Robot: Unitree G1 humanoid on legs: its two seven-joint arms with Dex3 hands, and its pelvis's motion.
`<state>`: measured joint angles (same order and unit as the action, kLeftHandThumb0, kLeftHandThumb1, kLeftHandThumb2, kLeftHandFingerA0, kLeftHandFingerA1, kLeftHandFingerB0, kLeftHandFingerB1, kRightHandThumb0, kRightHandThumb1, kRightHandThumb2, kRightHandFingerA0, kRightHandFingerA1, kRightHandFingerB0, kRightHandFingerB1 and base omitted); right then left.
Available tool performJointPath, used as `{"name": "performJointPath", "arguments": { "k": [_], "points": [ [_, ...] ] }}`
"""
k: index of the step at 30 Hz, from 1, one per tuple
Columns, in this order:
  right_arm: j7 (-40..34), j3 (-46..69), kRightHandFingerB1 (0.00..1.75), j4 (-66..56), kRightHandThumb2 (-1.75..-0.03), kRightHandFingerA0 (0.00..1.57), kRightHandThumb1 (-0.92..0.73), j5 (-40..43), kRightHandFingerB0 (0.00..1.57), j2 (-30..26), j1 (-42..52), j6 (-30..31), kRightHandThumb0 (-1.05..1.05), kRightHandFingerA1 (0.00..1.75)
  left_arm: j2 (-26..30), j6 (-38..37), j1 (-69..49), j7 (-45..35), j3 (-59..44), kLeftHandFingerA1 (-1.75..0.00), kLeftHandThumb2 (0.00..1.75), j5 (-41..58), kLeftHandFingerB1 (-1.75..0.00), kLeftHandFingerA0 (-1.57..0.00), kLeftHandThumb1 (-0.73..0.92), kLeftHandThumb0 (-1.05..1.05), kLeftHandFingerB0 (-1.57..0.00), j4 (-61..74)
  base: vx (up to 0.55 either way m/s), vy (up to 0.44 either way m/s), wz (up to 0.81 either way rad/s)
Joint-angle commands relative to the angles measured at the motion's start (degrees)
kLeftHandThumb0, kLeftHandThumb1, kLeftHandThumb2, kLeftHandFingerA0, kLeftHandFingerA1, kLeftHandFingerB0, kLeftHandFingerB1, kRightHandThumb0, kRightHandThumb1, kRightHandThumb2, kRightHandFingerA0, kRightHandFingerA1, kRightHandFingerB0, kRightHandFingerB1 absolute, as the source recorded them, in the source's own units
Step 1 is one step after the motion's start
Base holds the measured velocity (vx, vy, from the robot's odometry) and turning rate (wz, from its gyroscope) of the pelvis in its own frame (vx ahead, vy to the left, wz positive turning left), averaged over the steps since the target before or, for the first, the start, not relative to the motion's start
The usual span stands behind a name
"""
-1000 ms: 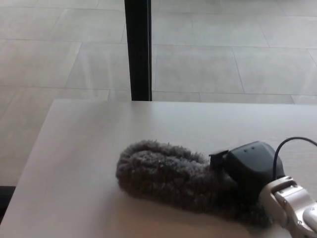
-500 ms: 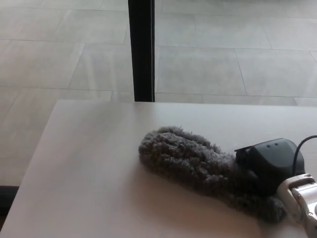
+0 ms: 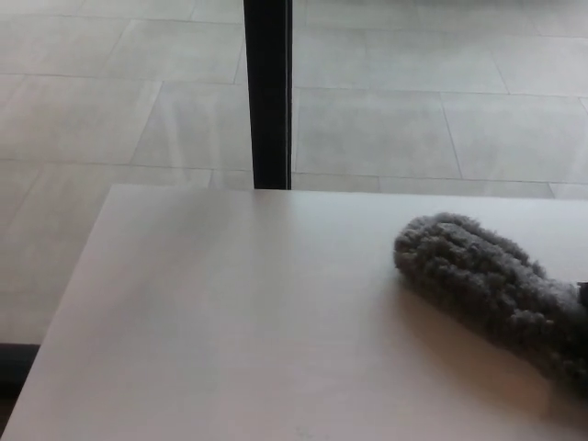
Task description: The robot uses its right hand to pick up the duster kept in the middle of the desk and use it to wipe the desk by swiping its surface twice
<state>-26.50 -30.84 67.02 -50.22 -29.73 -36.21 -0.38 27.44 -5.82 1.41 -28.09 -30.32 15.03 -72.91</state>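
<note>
Where smooth desk (image 3: 230, 312) ends, fluffy duster (image 3: 487, 280) lies.

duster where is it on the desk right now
In the head view the grey fluffy duster lies on the desk at its right side, running off the picture's right edge, right of the black post.

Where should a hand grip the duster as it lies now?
Probably its right end, coming from the right. The duster lies on the desk angled from upper left to lower right; all that shows is soft fluffy head. Any firmer handle would be past the right edge, where the duster runs out of view.
</note>
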Motion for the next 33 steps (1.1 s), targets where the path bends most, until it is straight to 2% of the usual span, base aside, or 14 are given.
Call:
{"name": "performJointPath", "arguments": {
  "k": [1,2,3,11,15,19,24,25,26,28,29,30,31,33],
  "points": [
    [1.48,0.29,1.12,5.69,-0.94,1.11,-0.53,1.38,0.78,-1.85,5.18,5.55,-0.44,1.34,0.61,0.23,-0.32,0.25,-0.47,-0.61,0.58,1.09,-0.47,-0.51,0.59,-0.46,-0.57,-0.20,0.00,0.000,0.00],
    [1.28,0.92,1.11,6.10,-0.95,1.09,-0.54,2.10,0.79,-1.97,5.74,6.06,-0.43,1.32,0.57,-0.01,-0.33,0.79,-0.22,-0.60,0.58,0.77,-0.47,-0.52,0.59,-0.46,-0.57,-0.10,0.00,0.000,0.00],
    [1.39,0.93,1.22,6.34,-0.60,0.78,-0.69,2.18,0.72,-1.93,5.84,6.49,-0.38,1.72,0.57,0.11,-0.30,0.83,-0.26,-0.60,0.58,0.83,-0.47,-0.52,0.58,-0.47,-0.56,-0.10,0.00,0.000,0.00],
    [0.71,0.72,1.28,7.03,-0.63,0.81,-0.69,2.93,0.72,-2.58,8.28,8.08,-0.42,1.70,0.42,0.03,-0.13,-0.02,-0.33,-0.59,0.56,1.10,-0.46,-0.49,0.57,-0.45,-0.52,-0.01,0.00,0.000,0.00],
    [2.69,-0.29,0.97,7.54,-0.60,0.81,-0.68,2.80,0.75,-1.85,8.10,9.78,-0.38,1.62,0.58,-0.24,-0.33,-0.31,-0.35,-0.58,0.58,1.14,-0.45,-0.50,0.59,-0.47,-0.54,0.01,0.00,0.000,0.00],
    [1.34,-1.02,1.38,6.39,-0.64,0.76,-0.76,2.86,0.62,-1.10,7.14,7.58,-0.41,1.71,0.48,-0.72,-0.24,0.32,0.16,-0.61,0.58,0.70,-0.45,-0.50,0.60,-0.46,-0.52,0.39,0.00,0.000,0.00],
    [1.07,-1.19,0.93,4.07,-0.60,0.68,-0.73,3.80,0.67,-0.92,6.18,2.05,-0.36,1.69,0.59,-0.60,-0.39,-0.67,0.05,-0.61,0.57,1.00,-0.44,-0.48,0.61,-0.46,-0.50,0.20,0.00,0.000,0.00],
    [5.87,-0.16,0.34,3.19,-0.63,0.76,-0.67,5.42,0.35,-0.28,4.31,1.83,-0.45,1.40,0.61,-0.41,-0.42,-0.63,0.02,-0.61,0.58,1.09,-0.45,-0.48,0.63,-0.45,-0.50,0.34,0.00,0.000,0.00],
    [9.25,1.01,0.30,2.23,-0.62,0.77,-0.63,7.10,0.23,0.08,3.04,1.62,-0.62,1.29,0.63,0.59,-0.23,-0.40,-0.54,-0.60,0.57,1.70,-0.45,-0.48,0.62,-0.44,-0.52,0.12,0.00,0.000,0.00],
    [19.21,2.47,0.13,1.90,-1.00,0.00,-0.59,9.47,0.00,0.38,0.09,3.09,-0.90,0.23,0.64,0.44,-0.16,-0.29,-0.53,-0.62,0.57,1.69,-0.45,-0.49,0.61,-0.44,-0.52,0.02,0.00,0.000,0.00],
    [25.96,3.74,0.00,1.26,-1.00,0.00,-0.62,11.44,0.00,0.28,-1.85,4.30,-1.05,0.00,0.61,0.62,-0.14,-0.56,-0.71,-0.64,0.57,1.99,-0.46,-0.48,0.61,-0.43,-0.51,0.08,0.00,0.000,0.00],
    [29.65,4.80,0.00,1.10,-0.63,0.00,-0.74,12.97,0.00,0.09,-2.95,4.25,-1.03,0.00,0.63,0.56,-0.19,-0.50,-0.61,-0.65,0.58,1.92,-0.46,-0.48,0.61,-0.44,-0.53,0.14,0.00,0.000,0.00],
    [35.09,7.14,0.00,0.24,-0.87,0.00,-0.62,16.22,0.00,-0.61,-3.94,3.91,-1.03,0.00,0.68,0.37,-0.33,-0.24,-0.35,-0.65,0.57,1.67,-0.45,-0.50,0.59,-0.47,-0.54,0.29,0.00,0.000,0.00],
    [39.73,8.87,0.00,-1.09,-0.65,0.00,-0.76,18.69,0.00,-2.19,-4.82,3.18,-1.05,0.00,0.71,0.39,-0.48,-0.06,-0.06,-0.66,0.57,1.42,-0.46,-0.50,0.57,-0.46,-0.55,0.56,0.00,0.000,0.00]
  ]
}}
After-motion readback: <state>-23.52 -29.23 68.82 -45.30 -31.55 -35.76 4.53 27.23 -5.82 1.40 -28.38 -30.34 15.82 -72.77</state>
